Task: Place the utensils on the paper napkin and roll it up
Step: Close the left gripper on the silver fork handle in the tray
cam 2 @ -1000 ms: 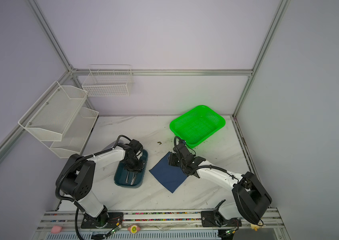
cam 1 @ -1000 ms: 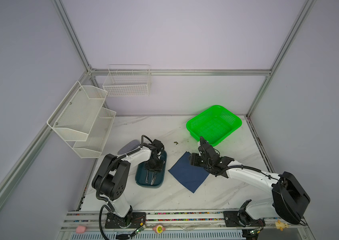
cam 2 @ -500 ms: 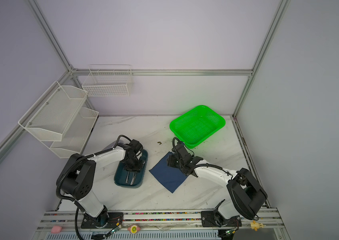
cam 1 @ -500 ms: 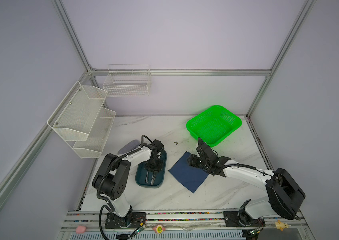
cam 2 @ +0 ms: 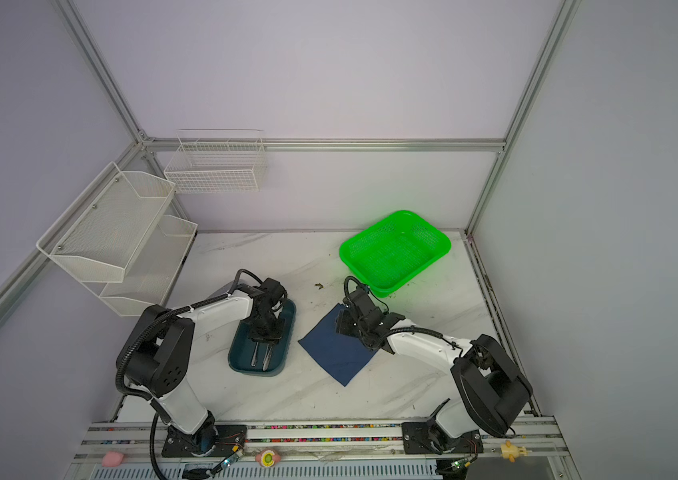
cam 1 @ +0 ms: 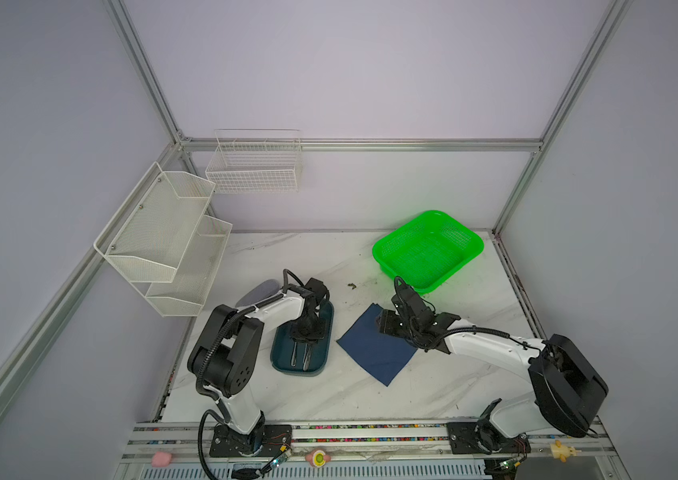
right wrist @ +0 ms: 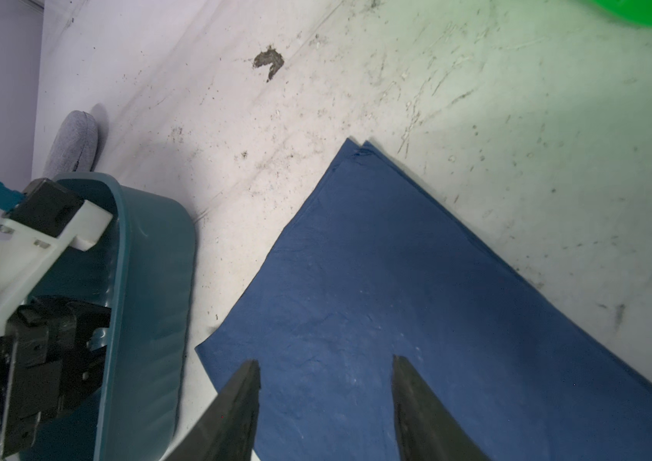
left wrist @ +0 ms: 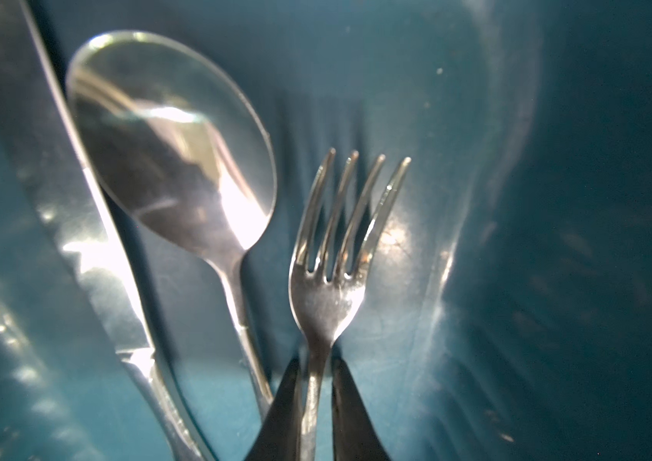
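Fork (left wrist: 326, 295) handle between narrow left jaws; napkin (right wrist: 396, 279) under parted right jaws.

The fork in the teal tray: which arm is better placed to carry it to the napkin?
Left, probably: the left gripper is closing on the fork in the tray; the right gripper stands open over the napkin.

The fork (left wrist: 326, 295), spoon (left wrist: 172, 139) and knife (left wrist: 88, 247) are polished metal, mirror-bright with hard white glints, and they lie in a tray (left wrist: 516, 99) of smooth, glossy teal plastic that throws soft reflections. The napkin (right wrist: 396, 299) is matt navy paper, faintly fibrous and slightly wrinkled, on a tabletop (right wrist: 356, 80) with a white marble-look finish, scuffed and speckled with dirt. The basket (cam 1: 428, 249) is bright green perforated plastic, the case (right wrist: 72, 147) a grey cloth-like weave
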